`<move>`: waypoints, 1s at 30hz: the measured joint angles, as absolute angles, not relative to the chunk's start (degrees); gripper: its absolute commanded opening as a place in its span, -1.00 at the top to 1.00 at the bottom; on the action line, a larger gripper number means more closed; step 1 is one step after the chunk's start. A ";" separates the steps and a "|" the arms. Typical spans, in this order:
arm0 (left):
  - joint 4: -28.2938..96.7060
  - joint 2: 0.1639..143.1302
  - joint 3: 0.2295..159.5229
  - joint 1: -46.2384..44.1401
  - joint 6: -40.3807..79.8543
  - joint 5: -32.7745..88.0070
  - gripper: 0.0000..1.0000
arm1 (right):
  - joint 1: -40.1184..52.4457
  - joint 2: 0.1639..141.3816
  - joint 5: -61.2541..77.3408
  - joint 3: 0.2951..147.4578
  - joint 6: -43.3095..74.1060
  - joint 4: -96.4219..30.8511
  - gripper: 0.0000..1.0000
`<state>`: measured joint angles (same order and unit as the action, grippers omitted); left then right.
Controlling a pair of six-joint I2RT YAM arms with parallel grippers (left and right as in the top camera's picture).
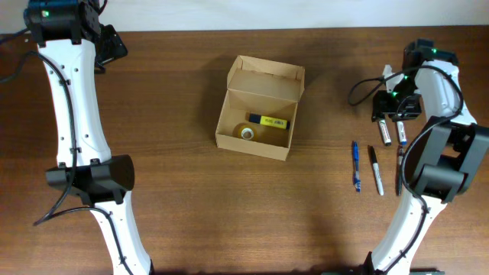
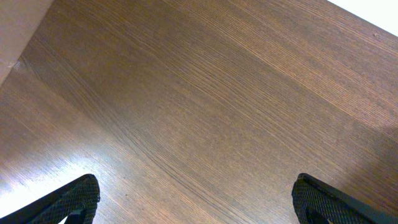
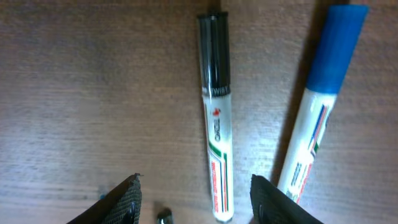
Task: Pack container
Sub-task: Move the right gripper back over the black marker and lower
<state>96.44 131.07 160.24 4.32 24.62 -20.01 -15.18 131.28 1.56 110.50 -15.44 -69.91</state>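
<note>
Left gripper [image 2: 196, 204] far left, fingers spread wide, holding nothing, over bare table [image 2: 205, 93]. Container [image 1: 263, 79] centre, flap up, yellow marker [image 1: 270, 121] and tape roll [image 1: 247, 133] inside. Right gripper [image 3: 200, 202] far right, half open astride black-capped marker [image 3: 214, 93], not gripping; blue-capped marker [image 3: 323, 106] just beside.

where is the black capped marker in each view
overhead: far right, the black-capped marker lies just below the right tool.
left wrist: not in it.
right wrist: centre of the picture, cap at the top, its lower end between the tool's open fingers.
shared landmark: the blue-capped marker, lying right beside it in both views.
</note>
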 measured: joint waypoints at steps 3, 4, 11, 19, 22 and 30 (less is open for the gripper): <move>96.47 131.07 160.24 4.32 24.64 -20.01 -0.99 | -15.18 131.76 1.56 110.50 -16.60 -69.45 -0.13; 96.44 131.07 160.24 4.32 24.62 -20.01 -0.99 | -15.18 131.87 1.56 110.50 -16.93 -69.28 -0.13; 96.44 131.07 160.24 4.32 24.62 -20.01 -1.00 | -15.16 134.08 1.52 110.50 -18.04 -68.69 -0.04; 96.44 131.07 160.24 4.32 24.62 -20.01 -1.00 | -15.11 135.68 1.32 110.50 -18.41 -68.05 0.36; 96.44 131.07 160.24 4.32 24.62 -20.01 -1.00 | -15.09 135.72 1.32 110.50 -18.39 -67.64 0.35; 96.44 131.07 160.24 4.32 24.62 -20.01 -1.00 | -15.05 135.72 0.45 110.50 -18.04 -66.74 0.36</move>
<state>96.44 131.07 160.24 4.32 24.62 -20.01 -15.05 135.72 0.45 110.50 -18.04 -66.74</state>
